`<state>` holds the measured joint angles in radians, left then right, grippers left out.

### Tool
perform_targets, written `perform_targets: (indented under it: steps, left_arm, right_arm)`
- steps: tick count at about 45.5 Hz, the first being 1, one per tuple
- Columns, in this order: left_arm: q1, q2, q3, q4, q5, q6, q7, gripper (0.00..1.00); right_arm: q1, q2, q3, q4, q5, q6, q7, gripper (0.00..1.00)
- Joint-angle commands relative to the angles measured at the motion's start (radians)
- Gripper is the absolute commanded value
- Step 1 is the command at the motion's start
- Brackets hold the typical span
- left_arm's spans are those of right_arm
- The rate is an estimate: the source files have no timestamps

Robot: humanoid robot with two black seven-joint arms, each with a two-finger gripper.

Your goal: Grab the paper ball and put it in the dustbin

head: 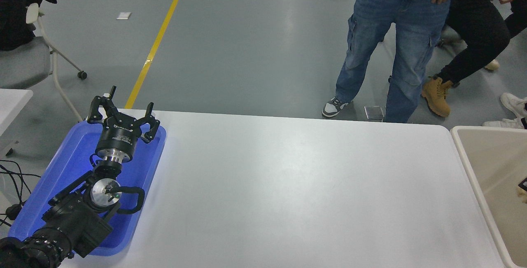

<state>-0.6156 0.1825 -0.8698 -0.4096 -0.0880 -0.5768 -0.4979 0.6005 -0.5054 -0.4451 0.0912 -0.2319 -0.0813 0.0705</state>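
Where the left arm comes in at the lower-left corner, it lies over a shallow blue tray (pixel 142 169) on the table's (pixel 288 185) left end; left gripper (pixel 122 115) over the tray's far edge, fingers spread wide, nothing between them

Table top white, bare across the middle in this view

Right edge: the dustbin (pixel 469 165), cream plastic with a thick pale rim, stands just beside the table's right end. Only its left wall and part of the inside show. At the picture's right border, inside the bin's outline, a small black tip, probably of the right gripper (pixel 523 184), with a pale tan scrap just under it — possibly the paper ball (pixel 523 192), too little of it in frame to be sure. Cannot tell whether that gripper is released or clenched

Far side, beyond the table: grey floor with a yellow line (pixel 158 39) running away toward the top. A person in blue jeans (pixel 391 41) and a white top stands near the table's far right corner; a second person in black trousers and tan boots (pixel 436 95) just behind. A small clear square object (pixel 374 113) lies on the floor by their feet

Far left: a grey chair on castors (pixel 24 60), dark cloth draped on it
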Motion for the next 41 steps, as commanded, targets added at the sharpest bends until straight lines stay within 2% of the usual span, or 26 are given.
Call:
perform_targets:
  steps: [1,17,28,34,38,41]
  left_arm:
    - [0.000,0.000,0.000,0.000,0.001,0.000,0.001,1.00]
    - [0.000,0.000,0.000,0.000,-0.001,0.000,-0.001,1.00]
    - [0.001,0.000,0.000,0.000,-0.001,0.000,-0.001,1.00]
    - [0.001,0.000,0.000,0.000,-0.001,0.000,-0.001,1.00]
    - [0.001,0.000,0.000,0.000,0.001,0.000,-0.001,1.00]
    - [0.001,0.000,0.000,0.000,0.001,0.000,-0.001,1.00]
  right_arm:
    - [0.024,0.002,0.063,0.005,0.000,-0.006,0.005,1.00]
    - [0.171,0.008,0.492,0.038,0.000,0.008,0.009,1.00]
    - [0.182,-0.048,0.813,0.226,0.000,0.017,0.012,1.00]
    - [0.160,-0.054,1.086,0.314,0.000,0.017,0.014,1.00]
    - [0.119,-0.056,1.229,0.398,-0.007,0.018,0.043,1.00]
    - [0.088,-0.056,1.310,0.468,-0.013,0.020,0.096,1.00]
